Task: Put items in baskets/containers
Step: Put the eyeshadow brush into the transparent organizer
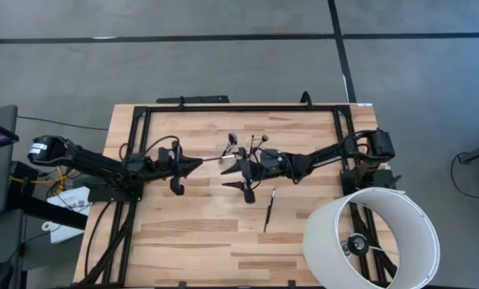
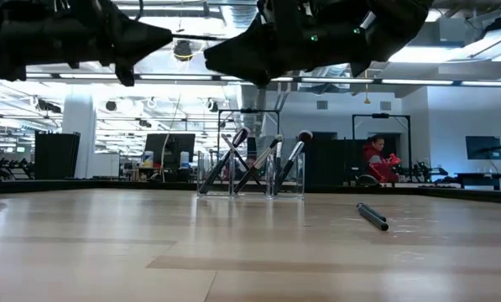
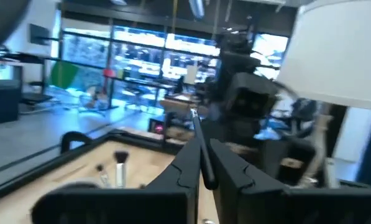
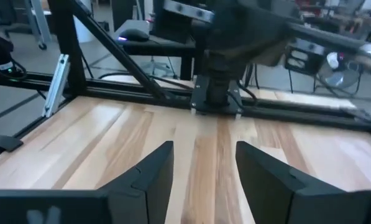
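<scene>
A clear holder (image 1: pixel 243 151) (image 2: pixel 250 178) stands at the table's far middle with several dark brushes leaning in it, bristles up. Another brush (image 1: pixel 269 209) (image 2: pixel 372 216) lies flat on the wood to the near right of it. My left gripper (image 1: pixel 197 164) (image 3: pixel 201 146) hovers left of the holder, shut on a thin dark brush (image 1: pixel 213 160). My right gripper (image 1: pixel 233 177) (image 4: pixel 204 155) faces it from the right, just on the near side of the holder. It is open with nothing between its fingers. My left gripper pinches the brush's thin dark handle (image 3: pixel 199 140) between its two fingers. The fingers come about level from the table's left and lie along the handle. The handle sticks out past the fingertips toward the right gripper, and the brush is clear of the table.
A large white lamp shade (image 1: pixel 371 237) (image 3: pixel 340 50) stands at the table's near right corner. A black frame (image 1: pixel 239 108) runs along the far and side edges. Bare wood (image 1: pixel 191 233) lies along the near side.
</scene>
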`<state>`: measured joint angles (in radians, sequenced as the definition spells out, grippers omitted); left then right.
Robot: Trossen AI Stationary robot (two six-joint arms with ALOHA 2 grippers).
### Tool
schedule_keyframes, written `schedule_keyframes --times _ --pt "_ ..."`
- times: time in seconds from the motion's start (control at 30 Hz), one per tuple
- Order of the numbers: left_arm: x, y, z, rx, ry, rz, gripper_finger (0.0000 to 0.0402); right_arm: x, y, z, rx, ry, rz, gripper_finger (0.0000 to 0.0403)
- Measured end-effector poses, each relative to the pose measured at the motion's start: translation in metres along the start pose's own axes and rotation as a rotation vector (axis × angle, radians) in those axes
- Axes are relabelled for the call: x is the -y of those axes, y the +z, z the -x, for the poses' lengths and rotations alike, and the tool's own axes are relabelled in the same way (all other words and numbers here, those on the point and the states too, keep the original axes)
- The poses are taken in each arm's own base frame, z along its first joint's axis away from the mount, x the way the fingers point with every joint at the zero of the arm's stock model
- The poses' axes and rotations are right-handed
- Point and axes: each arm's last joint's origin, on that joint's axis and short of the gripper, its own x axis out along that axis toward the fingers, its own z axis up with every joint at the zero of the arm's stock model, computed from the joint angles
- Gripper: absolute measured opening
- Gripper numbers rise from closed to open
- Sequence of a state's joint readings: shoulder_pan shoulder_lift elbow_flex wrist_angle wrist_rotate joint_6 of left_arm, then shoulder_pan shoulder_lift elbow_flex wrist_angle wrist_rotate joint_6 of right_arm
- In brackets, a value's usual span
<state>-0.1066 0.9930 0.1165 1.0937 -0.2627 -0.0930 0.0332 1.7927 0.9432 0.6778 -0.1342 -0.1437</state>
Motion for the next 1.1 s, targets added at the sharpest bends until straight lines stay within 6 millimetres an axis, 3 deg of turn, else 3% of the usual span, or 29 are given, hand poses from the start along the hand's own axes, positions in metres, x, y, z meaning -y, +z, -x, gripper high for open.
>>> schedule_keyframes --times 0.23,0.37,0.47,0.7,0.93,1.1 --pt "-0.001 0.002 0.000 0.015 0.029 -0.007 0.0017 0.000 0.002 0.000 0.009 -0.061 0.024 0.0161" --pt "0.002 0.009 0.001 0.089 -0.051 -0.007 0.0015 0.014 0.001 0.002 -0.005 -0.235 0.017 0.0160" --pt "0.003 0.010 0.001 0.093 -0.068 -0.013 0.0015 0.027 0.006 0.004 0.071 -0.267 -0.021 0.0159" --pt "0.003 0.010 0.001 0.092 -0.068 -0.013 0.0015 0.040 0.027 0.012 0.330 -0.102 0.014 0.0152" --pt "0.003 0.010 0.001 0.092 -0.069 -0.013 0.0015 0.039 0.028 0.012 0.339 -0.068 0.021 0.0145" --pt "0.003 0.010 0.001 0.092 -0.069 -0.013 0.0016 0.039 0.028 0.012 0.345 -0.070 0.023 0.0119"
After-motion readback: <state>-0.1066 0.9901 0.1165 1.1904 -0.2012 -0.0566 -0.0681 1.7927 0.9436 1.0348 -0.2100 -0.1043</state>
